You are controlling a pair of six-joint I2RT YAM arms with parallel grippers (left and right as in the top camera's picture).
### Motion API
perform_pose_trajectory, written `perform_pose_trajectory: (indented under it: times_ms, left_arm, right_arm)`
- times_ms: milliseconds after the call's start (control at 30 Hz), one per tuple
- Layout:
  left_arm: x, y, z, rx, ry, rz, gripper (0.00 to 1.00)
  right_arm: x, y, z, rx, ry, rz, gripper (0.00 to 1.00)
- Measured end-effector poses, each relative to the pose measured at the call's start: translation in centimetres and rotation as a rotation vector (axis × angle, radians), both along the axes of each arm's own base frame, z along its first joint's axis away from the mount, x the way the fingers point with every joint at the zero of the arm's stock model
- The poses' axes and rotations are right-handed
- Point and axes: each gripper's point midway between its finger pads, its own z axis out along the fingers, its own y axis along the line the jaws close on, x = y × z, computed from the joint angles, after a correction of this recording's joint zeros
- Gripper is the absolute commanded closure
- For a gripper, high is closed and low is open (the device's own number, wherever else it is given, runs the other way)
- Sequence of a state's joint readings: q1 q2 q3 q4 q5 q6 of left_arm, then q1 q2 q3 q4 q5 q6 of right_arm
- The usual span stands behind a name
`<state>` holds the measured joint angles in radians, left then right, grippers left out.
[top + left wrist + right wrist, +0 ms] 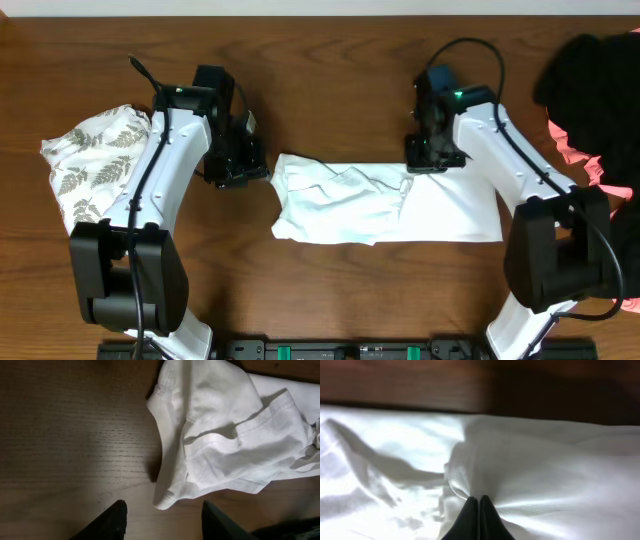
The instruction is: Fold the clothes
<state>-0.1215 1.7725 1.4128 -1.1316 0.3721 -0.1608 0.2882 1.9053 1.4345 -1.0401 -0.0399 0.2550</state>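
Note:
The white T-shirt [380, 205] lies crumpled and partly folded across the middle of the table, its left half bunched up. My right gripper [432, 160] is at the shirt's far edge, shut on a pinch of its cloth. In the right wrist view the fingertips [478, 497] meet and creases in the T-shirt [560, 475] radiate from them. My left gripper [245, 165] hangs open just left of the shirt. In the left wrist view it [164, 505] holds nothing, and a corner of the T-shirt [225, 435] lies just ahead of its fingers.
A leaf-print garment [95, 160] is heaped at the left, partly under the left arm. A black garment [600, 70] and a coral-pink one [575, 150] are piled at the right edge. Bare wooden table [330, 290] shows in front of the shirt.

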Motion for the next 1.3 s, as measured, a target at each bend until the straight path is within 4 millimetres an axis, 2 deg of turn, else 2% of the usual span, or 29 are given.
perform_pose_trajectory:
  times_ms: [67,100,267,367,600,667,733,867,967,1033,1133,1300]
  left_arm:
    - [0.0,0.0,0.0,0.0,0.0,0.0,0.51]
    - [0.0,0.0,0.0,0.0,0.0,0.0,0.51]
    - [0.0,0.0,0.0,0.0,0.0,0.0,0.51]
    - [0.0,0.0,0.0,0.0,0.0,0.0,0.51]
    - [0.0,0.0,0.0,0.0,-0.002,0.0,0.51]
    - [0.1,0.0,0.0,-0.001,-0.004,0.0,0.51]
    - [0.1,0.0,0.0,-0.001,-0.005,0.0,0.51]
    - [0.2,0.0,0.0,-0.001,-0.01,0.0,0.51]
    - [0.4,0.0,0.0,-0.002,-0.016,0.0,0.51]
    - [0.4,-0.1,0.0,-0.002,-0.019,0.0,0.51]
    - [0.5,-0.1,0.0,-0.002,-0.02,0.0,0.51]
    - [0.5,-0.1,0.0,-0.003,-0.021,0.0,0.51]
  right_arm:
    - [-0.4,0.8,-0.2,0.008,0.008,0.022,0.62]
    - [-0.7,1.3,-0.3,0.012,0.01,0.043,0.6]
    - [-1.6,2.6,-0.6,0.024,0.029,0.087,0.62]
    - [-1.8,2.5,-0.6,0.023,0.036,0.095,0.81]
    - [-0.9,2.3,-0.2,0.096,0.021,0.063,0.93]
    - [-0.2,1.8,0.6,0.162,0.002,0.024,0.93]
    - [0.7,0.7,1.9,0.243,-0.027,-0.034,0.89]
    - [3.1,-3.5,5.5,0.452,-0.122,-0.187,0.83]
    - [3.6,-6.1,7.1,0.596,-0.154,-0.242,0.8]
    - [3.4,-6.6,7.7,0.673,-0.16,-0.235,0.81]
    - [3.0,-6.2,8.1,0.76,-0.17,-0.201,0.81]
    - [2.4,-5.7,5.8,0.83,-0.195,-0.169,0.79]
